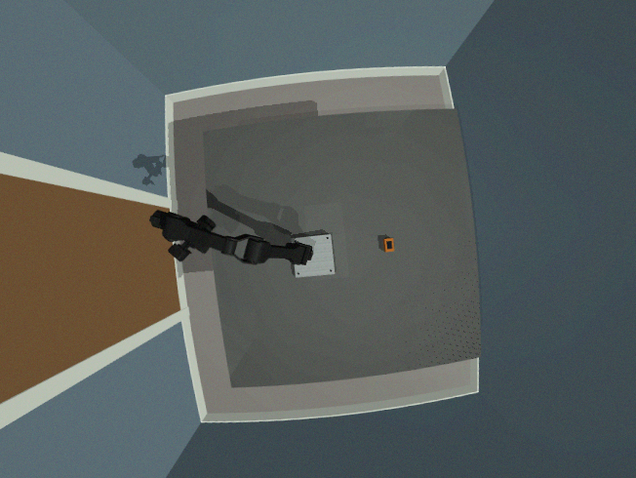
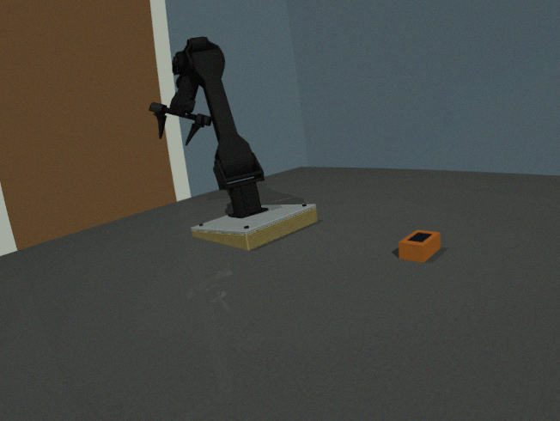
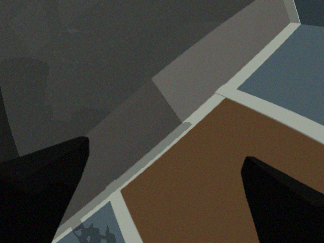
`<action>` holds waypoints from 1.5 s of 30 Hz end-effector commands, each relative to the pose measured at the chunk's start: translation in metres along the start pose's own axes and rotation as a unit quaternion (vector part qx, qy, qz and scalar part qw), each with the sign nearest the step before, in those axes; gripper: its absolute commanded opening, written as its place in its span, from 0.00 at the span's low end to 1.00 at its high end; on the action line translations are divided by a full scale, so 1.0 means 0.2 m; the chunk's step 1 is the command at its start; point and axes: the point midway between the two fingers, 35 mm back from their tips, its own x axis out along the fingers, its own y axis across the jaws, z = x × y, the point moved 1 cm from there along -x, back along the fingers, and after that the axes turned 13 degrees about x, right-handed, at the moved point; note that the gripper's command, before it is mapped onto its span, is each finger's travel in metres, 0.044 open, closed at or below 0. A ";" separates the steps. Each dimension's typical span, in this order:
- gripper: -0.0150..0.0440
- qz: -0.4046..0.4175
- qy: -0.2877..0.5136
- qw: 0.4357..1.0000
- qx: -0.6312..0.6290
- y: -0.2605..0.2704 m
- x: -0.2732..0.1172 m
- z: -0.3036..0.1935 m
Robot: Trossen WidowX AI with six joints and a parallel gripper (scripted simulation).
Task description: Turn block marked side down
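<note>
The orange block (image 1: 389,250) (image 2: 410,251) lies flat on the dark grey table (image 1: 359,323) (image 2: 316,339). Its black rectangular mark (image 1: 389,245) (image 2: 420,237) is on the top face, facing up. My gripper (image 1: 192,237) (image 2: 173,140) (image 3: 169,157) is open and empty, its fingers wide apart. It hangs high in the air on the far side of the arm's base from the block, fingers pointing down. The block is not in the wrist view, and its underside is hidden.
The arm's base stands on a light plate (image 1: 324,259) (image 2: 271,219) on a wooden block (image 2: 283,231), between the gripper and the orange block. A brown door-like panel (image 1: 77,266) (image 2: 81,112) (image 3: 200,184) and blue-grey walls (image 2: 407,81) stand beyond the table.
</note>
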 end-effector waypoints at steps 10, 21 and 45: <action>1.00 0.006 0.094 0.935 0.342 0.64 -0.26 -0.39; 1.00 -0.006 0.180 0.687 0.704 1.51 -0.58 -0.41; 1.00 -0.171 0.227 -0.307 0.908 3.05 -1.06 0.94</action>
